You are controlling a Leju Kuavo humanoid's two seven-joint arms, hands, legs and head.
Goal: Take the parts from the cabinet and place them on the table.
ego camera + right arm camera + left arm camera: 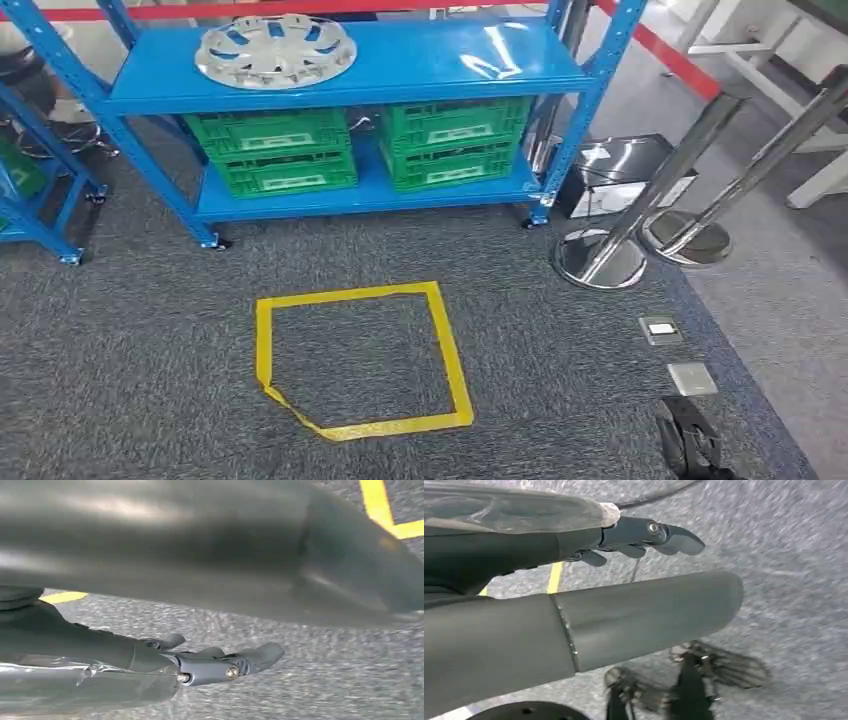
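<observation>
A silver wheel cover [275,50] lies on the upper board of the blue cabinet [400,65], at its left end. Two stacks of green crates [282,152] [452,142] stand on the lower board. My right hand [688,438] hangs low at the bottom right of the head view, over the carpet and far from the cabinet. In the right wrist view that hand [215,665] has its fingers stretched out with nothing in them. My left hand [634,610] also hangs over the carpet, its fingers [649,532] straight and apart from the thumb, holding nothing.
A yellow tape square [360,360] marks the carpet in front of the cabinet. Two chrome stanchions [600,258] and a black box [620,170] stand to the right. Floor sockets [661,330] sit near my right hand. Another blue rack [40,200] stands at the left, white furniture [790,80] at the far right.
</observation>
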